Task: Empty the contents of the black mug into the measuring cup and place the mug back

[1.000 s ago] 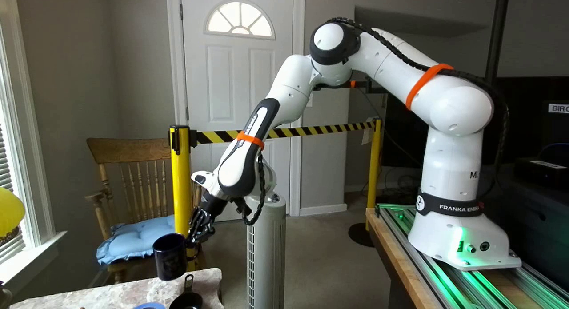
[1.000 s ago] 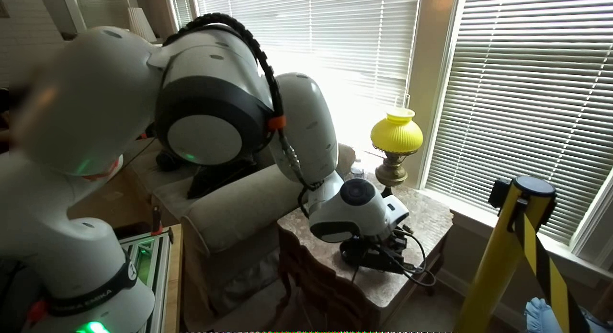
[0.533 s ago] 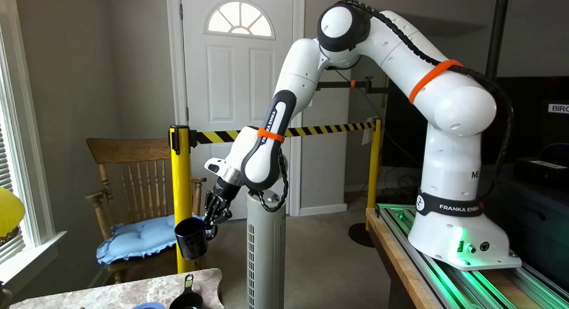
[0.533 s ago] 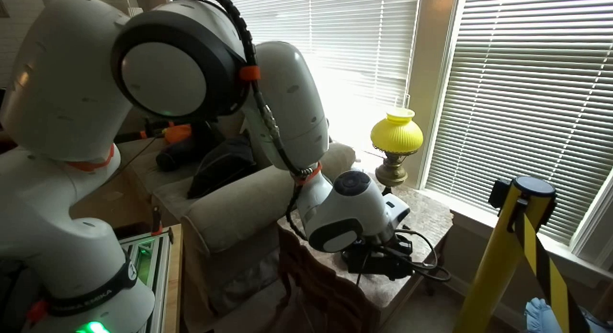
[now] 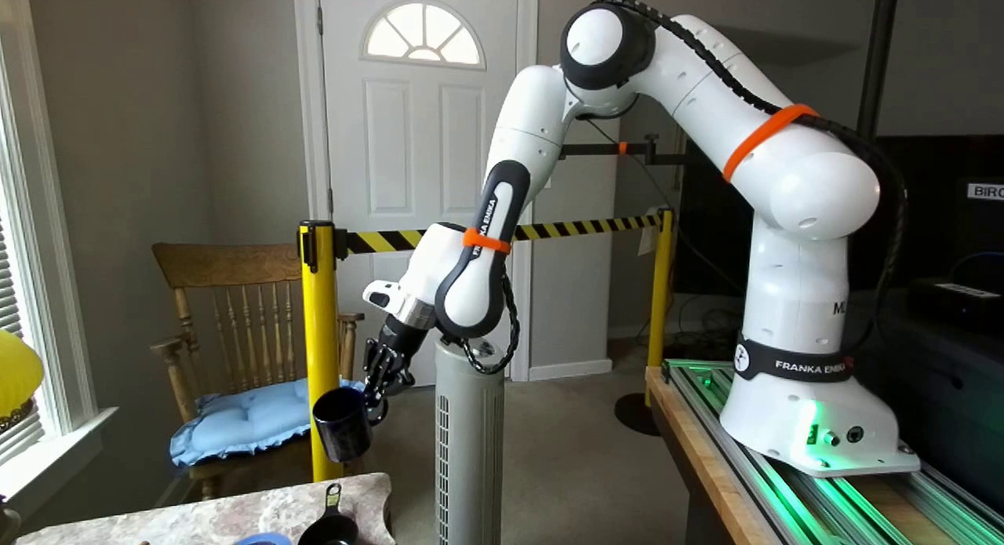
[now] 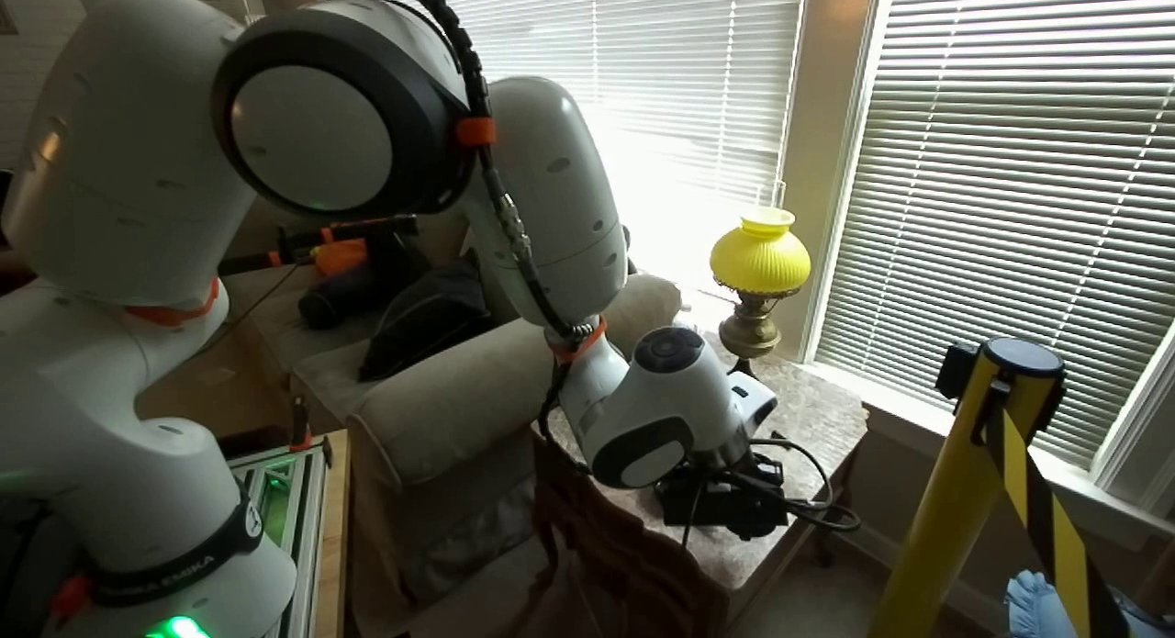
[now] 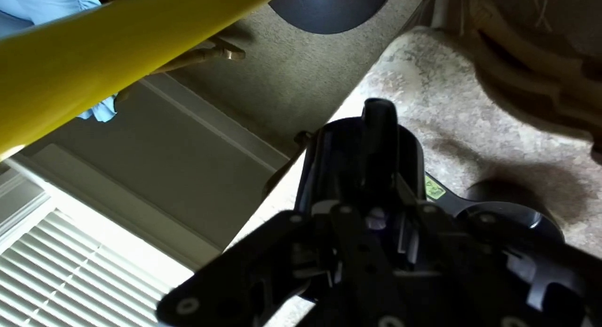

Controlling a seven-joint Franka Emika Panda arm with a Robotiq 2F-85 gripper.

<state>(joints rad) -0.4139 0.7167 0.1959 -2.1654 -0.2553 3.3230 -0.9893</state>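
Note:
The black mug (image 5: 342,431) hangs in the air above the marble-topped table, slightly tilted, its opening up. My gripper (image 5: 380,397) is shut on its handle (image 7: 379,113). In the wrist view the mug (image 7: 324,153) is seen from its handle side, and the dark fingers overlap the handle's lower part. The mug's contents are not visible. The black measuring cup (image 5: 329,527) stands on the table below, partly cut off by the frame edge. It also shows right of the mug in the wrist view (image 7: 515,216). In an exterior view the gripper (image 6: 725,496) shows, but mug and cup are hidden.
The table (image 5: 196,521) has a blue rimmed item (image 5: 264,539) at the frame edge and a yellow-shaded lamp (image 6: 760,257) at its back. A yellow post (image 5: 320,317), a tower fan (image 5: 471,443) and a chair with a blue cushion (image 5: 243,423) stand near the arm.
The arm has risen and drawn back toward its base, carrying the mug up and to the right in an exterior view. The mug is slightly more tilted. The last half second shows little motion.

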